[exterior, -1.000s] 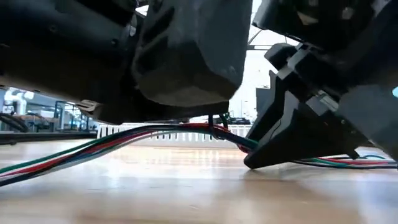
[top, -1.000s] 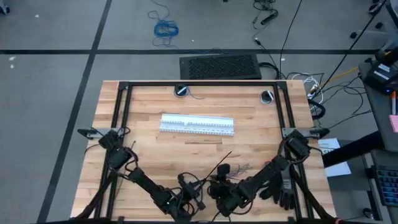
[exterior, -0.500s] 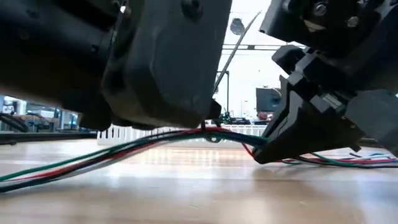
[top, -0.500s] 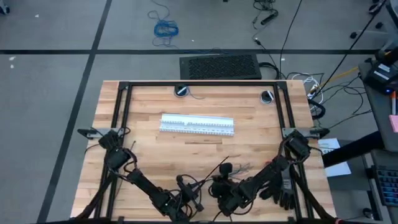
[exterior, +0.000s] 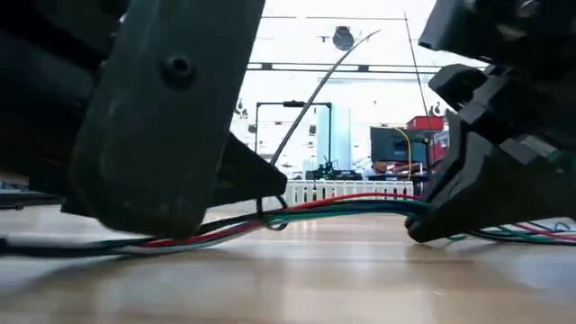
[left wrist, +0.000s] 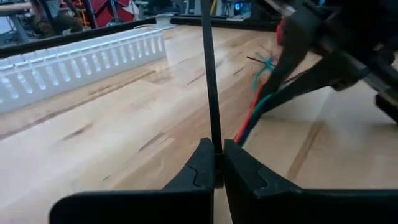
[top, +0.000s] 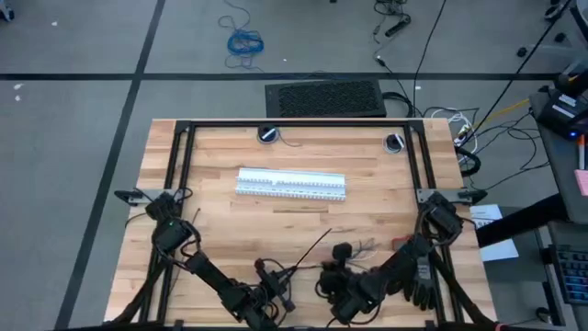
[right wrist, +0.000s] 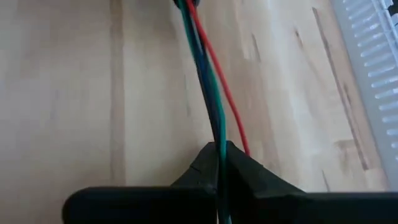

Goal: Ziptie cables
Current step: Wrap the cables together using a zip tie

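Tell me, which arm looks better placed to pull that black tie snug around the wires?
Probably the left: its tool already pinches the tie, while the right tool holds the wires steady.

I am seeing one ziptie and one bundle of cables. I am also counting one white slotted strip and my own two grippers.

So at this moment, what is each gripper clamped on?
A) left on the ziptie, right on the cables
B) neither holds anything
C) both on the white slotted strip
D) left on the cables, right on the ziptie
A: the left gripper is shut on the thin dark ziptie, and the right gripper is shut on the cables.
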